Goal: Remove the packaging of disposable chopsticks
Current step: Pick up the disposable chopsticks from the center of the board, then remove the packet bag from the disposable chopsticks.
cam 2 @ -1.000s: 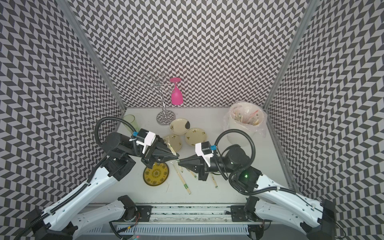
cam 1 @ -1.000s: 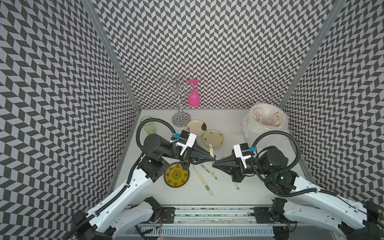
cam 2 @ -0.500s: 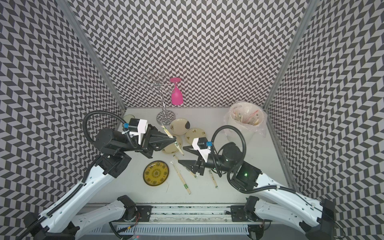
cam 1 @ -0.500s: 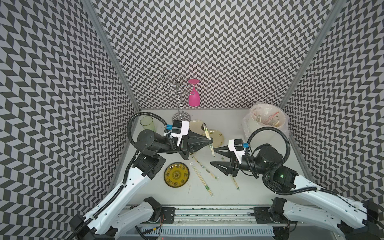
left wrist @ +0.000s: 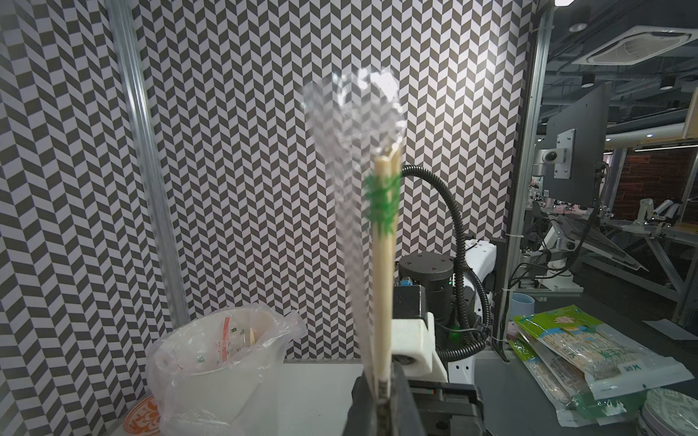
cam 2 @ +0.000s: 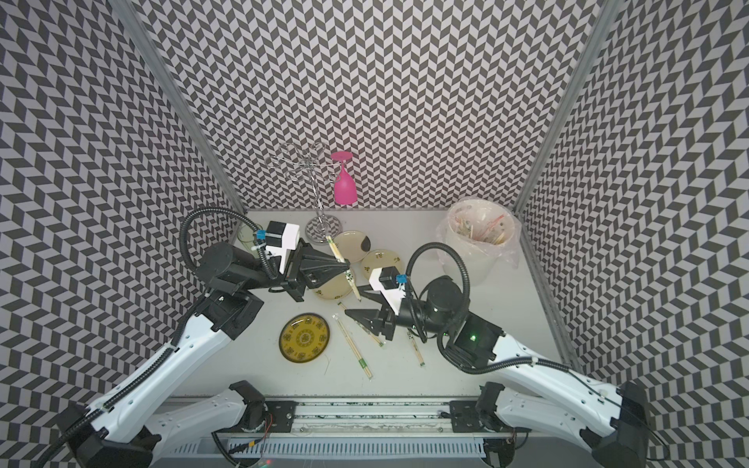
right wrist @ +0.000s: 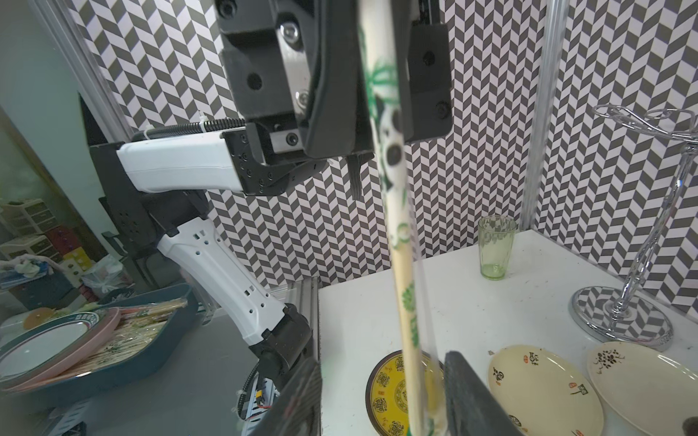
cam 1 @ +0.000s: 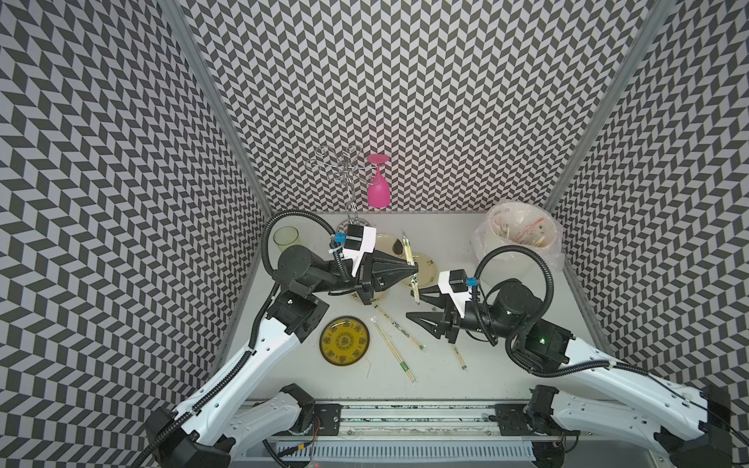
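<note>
The tabletop (cam 1: 446,389) carries a bag-lined white bin (cam 1: 506,259), far right of and behind the yellow plate (cam 1: 344,340), with crumpled wrappers (cam 1: 523,235) inside it. Behind that plate, the left pincer (cam 1: 416,268) is clamped on a pair of chopsticks (left wrist: 383,264) in its sleeve (left wrist: 351,124). The sleeve's slack end flares past the stick tips. Right of the plate, the right pincer (cam 1: 414,303) stands wide, one finger on either side of the pair's lower end. Three more sleeved pairs (cam 1: 393,346) lie just right of the plate.
</note>
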